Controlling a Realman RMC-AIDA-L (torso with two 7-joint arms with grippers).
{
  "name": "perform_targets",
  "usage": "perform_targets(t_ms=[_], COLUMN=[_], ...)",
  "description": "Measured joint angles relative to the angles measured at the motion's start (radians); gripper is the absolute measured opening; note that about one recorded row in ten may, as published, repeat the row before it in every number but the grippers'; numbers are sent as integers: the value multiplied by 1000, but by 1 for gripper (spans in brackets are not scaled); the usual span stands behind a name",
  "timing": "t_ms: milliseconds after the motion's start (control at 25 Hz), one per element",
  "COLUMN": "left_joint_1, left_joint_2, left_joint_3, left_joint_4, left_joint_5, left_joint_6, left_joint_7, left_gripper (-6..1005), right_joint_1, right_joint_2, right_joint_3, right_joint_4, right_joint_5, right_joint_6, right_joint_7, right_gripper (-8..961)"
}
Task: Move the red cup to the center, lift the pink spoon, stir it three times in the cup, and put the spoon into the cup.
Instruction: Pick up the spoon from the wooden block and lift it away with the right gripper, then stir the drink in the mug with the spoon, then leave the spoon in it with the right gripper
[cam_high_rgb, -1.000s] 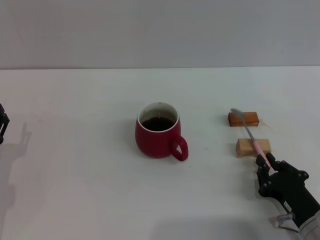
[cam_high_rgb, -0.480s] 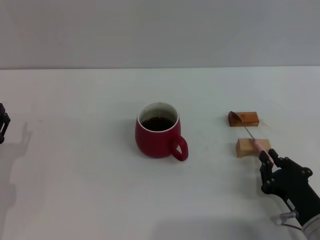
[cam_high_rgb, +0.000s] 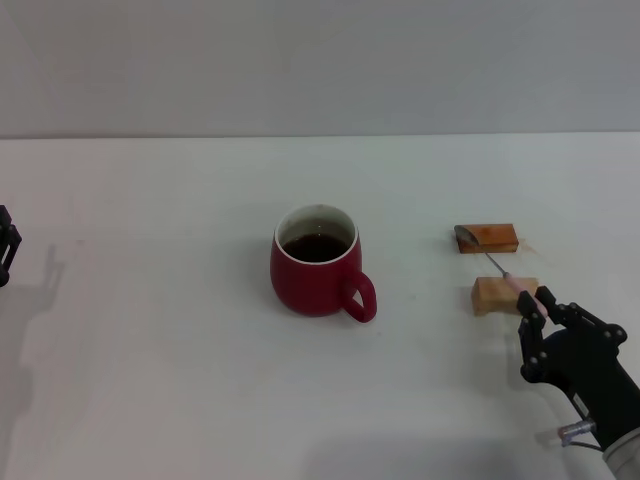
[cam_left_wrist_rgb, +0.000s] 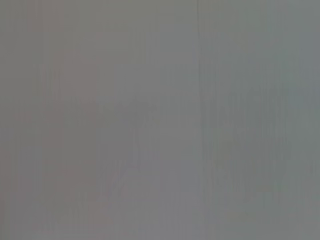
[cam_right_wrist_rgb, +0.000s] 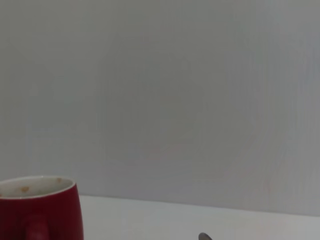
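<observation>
The red cup (cam_high_rgb: 316, 262) stands at the table's middle with dark liquid inside and its handle toward me and to the right. It also shows in the right wrist view (cam_right_wrist_rgb: 37, 210). The pink spoon (cam_high_rgb: 497, 266) lies across two wooden blocks, its grey bowl on the darker block and its pink handle over the lighter one. My right gripper (cam_high_rgb: 546, 306) is at the near right. Its fingers are closed on the handle's end. My left gripper (cam_high_rgb: 5, 245) is parked at the far left edge.
The darker wooden block (cam_high_rgb: 488, 238) and the lighter block (cam_high_rgb: 503, 294) sit to the right of the cup. The white table (cam_high_rgb: 160, 350) stretches around them, with a grey wall behind.
The spoon's bowl, raised off the darker block a second ago, has come down onto it. My right gripper has shifted slightly right and its fingers have closed further.
</observation>
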Motion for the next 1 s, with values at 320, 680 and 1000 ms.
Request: perform_targets(t_ms=[320, 680, 1000], left_joint_1=[-6, -9, -9], left_joint_2=[0, 0, 0], left_joint_3=[0, 0, 0], left_joint_4=[0, 0, 9], left_joint_5=[0, 0, 0], left_joint_6=[-12, -15, -15], left_joint_7=[0, 0, 0], left_gripper=[809, 808, 808], right_joint_1=[2, 4, -2], right_joint_2=[-3, -4, -62], right_joint_3=[-1, 3, 1], right_joint_4=[-13, -10, 127], right_joint_5=[-2, -2, -2], right_joint_6=[-62, -130, -102], right_joint_7=[-1, -1, -1], right_gripper=[136, 134, 134])
